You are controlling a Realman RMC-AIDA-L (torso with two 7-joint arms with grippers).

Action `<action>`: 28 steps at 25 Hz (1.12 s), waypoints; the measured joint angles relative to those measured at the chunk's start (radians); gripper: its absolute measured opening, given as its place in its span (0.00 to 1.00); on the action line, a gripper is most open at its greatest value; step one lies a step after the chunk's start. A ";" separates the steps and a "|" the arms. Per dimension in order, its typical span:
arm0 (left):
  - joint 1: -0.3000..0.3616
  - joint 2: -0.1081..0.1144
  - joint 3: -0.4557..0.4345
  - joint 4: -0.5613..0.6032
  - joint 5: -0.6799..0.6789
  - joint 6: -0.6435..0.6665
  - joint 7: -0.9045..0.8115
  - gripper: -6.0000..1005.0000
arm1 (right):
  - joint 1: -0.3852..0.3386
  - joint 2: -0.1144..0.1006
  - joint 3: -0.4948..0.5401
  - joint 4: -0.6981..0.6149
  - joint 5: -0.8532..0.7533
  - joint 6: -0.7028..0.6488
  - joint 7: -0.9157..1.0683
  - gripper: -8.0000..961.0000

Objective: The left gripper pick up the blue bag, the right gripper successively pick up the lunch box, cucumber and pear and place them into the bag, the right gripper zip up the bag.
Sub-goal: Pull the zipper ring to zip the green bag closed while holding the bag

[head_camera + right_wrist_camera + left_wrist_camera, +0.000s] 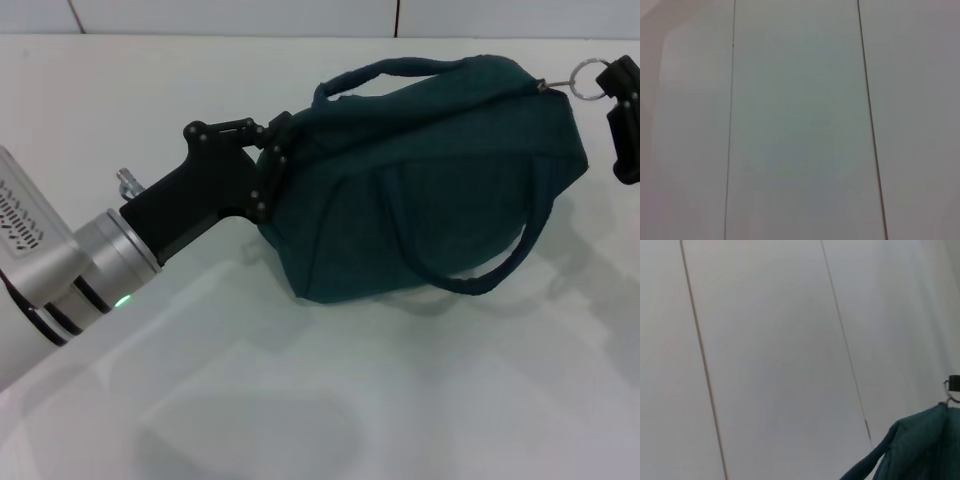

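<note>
The blue bag bulges at the middle of the white table, its zipper side turned toward the far wall and one loop handle hanging down its front. My left gripper is shut on the bag's left end. At the bag's right end the silver ring pull sticks out, and my right gripper is shut on it. A corner of the bag and the ring pull also show in the left wrist view. The lunch box, cucumber and pear are out of view.
The white table stretches in front of the bag. A white panelled wall with dark seams runs along the back. The right wrist view shows only white panels.
</note>
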 joint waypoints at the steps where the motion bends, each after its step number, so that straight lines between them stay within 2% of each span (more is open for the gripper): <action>1: 0.001 0.000 0.000 0.000 -0.001 -0.002 0.000 0.06 | -0.002 -0.001 0.000 0.000 0.000 0.000 0.002 0.03; 12: 0.016 0.003 -0.001 0.001 -0.043 -0.015 -0.036 0.06 | -0.019 -0.007 0.005 0.037 0.044 0.001 0.044 0.03; 17: 0.008 0.004 0.005 0.003 -0.034 -0.014 -0.044 0.06 | -0.016 -0.011 0.004 0.049 0.046 0.005 0.032 0.07; 23: 0.007 0.004 0.006 0.004 -0.020 -0.015 -0.042 0.06 | 0.010 -0.049 0.001 0.049 0.034 0.067 0.019 0.11; 28: 0.007 0.002 0.007 0.002 -0.014 -0.015 -0.041 0.06 | 0.033 -0.054 -0.003 0.041 -0.004 0.133 0.023 0.15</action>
